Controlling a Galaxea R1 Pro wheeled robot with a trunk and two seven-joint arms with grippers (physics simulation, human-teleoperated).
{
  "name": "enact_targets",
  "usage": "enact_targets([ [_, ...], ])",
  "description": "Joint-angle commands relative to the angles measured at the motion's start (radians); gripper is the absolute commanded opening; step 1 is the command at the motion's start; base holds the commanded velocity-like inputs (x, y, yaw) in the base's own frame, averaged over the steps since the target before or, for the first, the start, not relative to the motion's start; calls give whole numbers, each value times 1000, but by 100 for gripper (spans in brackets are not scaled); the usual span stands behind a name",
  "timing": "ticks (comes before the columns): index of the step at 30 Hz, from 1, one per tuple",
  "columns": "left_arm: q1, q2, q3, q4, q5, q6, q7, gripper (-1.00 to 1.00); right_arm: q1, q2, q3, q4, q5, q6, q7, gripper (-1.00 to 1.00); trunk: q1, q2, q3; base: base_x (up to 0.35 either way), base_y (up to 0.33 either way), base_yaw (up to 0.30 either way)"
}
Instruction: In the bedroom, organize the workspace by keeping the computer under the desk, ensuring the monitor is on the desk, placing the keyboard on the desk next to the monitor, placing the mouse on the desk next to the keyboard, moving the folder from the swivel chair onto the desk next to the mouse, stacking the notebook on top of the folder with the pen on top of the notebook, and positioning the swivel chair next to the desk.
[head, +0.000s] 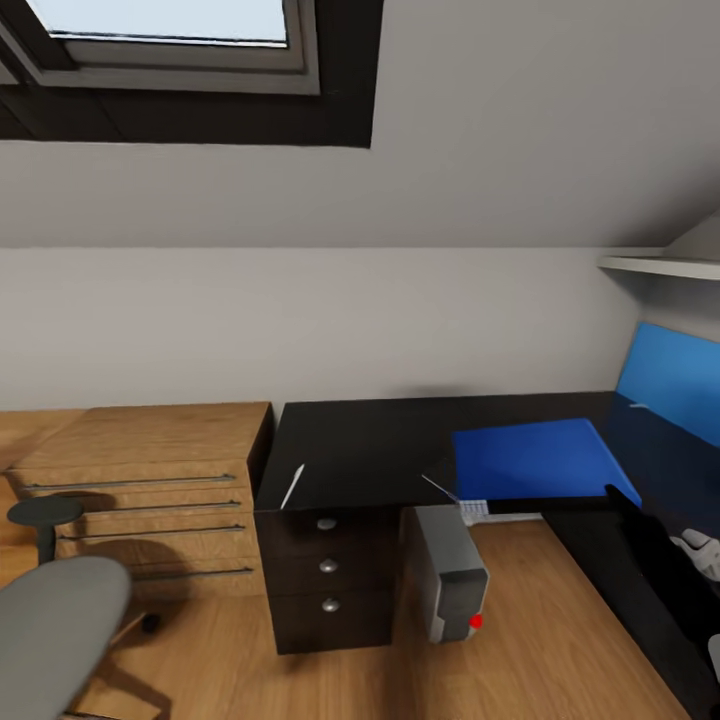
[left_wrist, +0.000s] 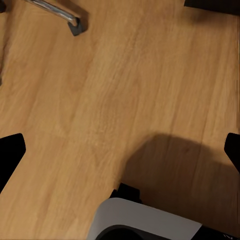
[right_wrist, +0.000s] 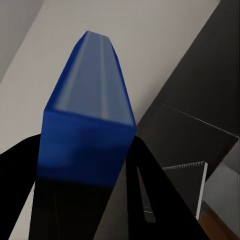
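Note:
The blue folder (head: 535, 458) hangs level just above the black desk (head: 350, 450), near its inner corner. My right gripper (head: 625, 500) is shut on the folder's near right corner. The right wrist view has the folder (right_wrist: 87, 115) running away from the gripper (right_wrist: 82, 172) between both black fingers. A pale-edged notebook (head: 475, 510) (right_wrist: 187, 187) pokes out under the folder at the desk's front edge. The thin white pen (head: 292, 487) lies near the desk's left front edge. The grey computer (head: 455, 575) stands under the desk beside the drawer unit (head: 328, 570). My left gripper (left_wrist: 120, 155) is open over bare floor.
The grey swivel chair (head: 55, 620) stands at lower left, one castor leg (left_wrist: 70, 20) near my left gripper. A wooden low cabinet (head: 150, 470) adjoins the desk's left end. An upright blue panel (head: 675, 380) stands at the far right under a wall shelf (head: 660, 266).

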Motion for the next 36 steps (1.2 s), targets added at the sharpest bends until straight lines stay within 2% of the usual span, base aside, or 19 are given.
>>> enact_targets([
  [1, 0, 0, -2, -1, 8, -3, 3, 100, -1, 0, -2, 0, -5, 7, 2, -100, 0, -1, 0, 0, 0, -233],
  [14, 0, -1, -2, -1, 8, -3, 3, 100, -1, -1, -2, -3, -6, 9, 3, -100, 0, -1, 16, 0, 0, -188],
  [16, 0, -1, -2, -1, 7, -3, 3, 100, -2, 3, 1, -3, -4, 3, -21, -100, 0, -1, 16, 0, 0, -17],
  [17, 0, -1, -2, -1, 7, -4, 3, 100, -3, 8, 12, -3, -1, -28, -91, -100, 0, -1, 16, 0, 0, -5],
  [18, 0, -1, -5, -1, 7, -4, 3, 100, -5, 25, 52, -3, 0, -126, -160, -100, 0, -1, 16, 0, 0, -2],
  [20, 0, -1, -7, -1, 7, -4, 3, 100, -8, 49, 131, -1, 1, -307, -214, -100, 0, -1, 16, 0, 0, -1],
  [21, 0, -1, -8, -1, 7, -4, 3, 100, -9, 53, 156, 0, 0, -358, -226, -100, 0, -1, 16, 0, 0, 0],
  [22, 0, -1, -14, -1, 6, -4, 3, 100, -12, 64, 263, 20, 0, -557, -272, -100, 0, -1, 16, 0, 0, 0],
  [24, 0, -1, -37, -1, 5, -4, 4, 100, -28, 68, 365, 60, 1, -721, -311, -100, 0, -1, 16, 0, 0, 0],
  [25, 0, -1, -59, -1, 6, -4, 4, 100, -57, 70, 418, 93, 1, -813, -331, -100, 0, -1, 16, 0, 0, 0],
  [27, 0, 0, -75, -1, 6, -4, 5, 100, -107, 73, 453, 155, 1, -902, -344, -100, 0, -1, 16, 0, 0, 0],
  [29, 0, -1, -82, -1, 6, -4, 6, 100, -166, 74, 467, 237, 0, -972, -349, -100, 0, -1, 16, 0, 0, 0],
  [30, 0, -1, -83, -1, 7, -4, 5, 100, -182, 74, 468, 258, 0, -988, -350, -100, 0, -1, 16, 0, 0, 0],
  [33, 0, -3, -90, -1, 7, -5, 5, 100, -251, 75, 469, 401, -4, -1096, -354, -100, 0, -1, 16, 0, 0, 0],
  [35, 0, -7, -93, -1, 7, -4, 5, 100, -266, 75, 464, 448, -10, -1142, -359, -100, 0, -1, 16, 0, 0, 0],
  [36, 0, -10, -95, -1, 7, -5, 6, 100, -277, 75, 457, 486, -27, -1199, -368, -100, 0, -1, 16, 0, 0, 0],
])
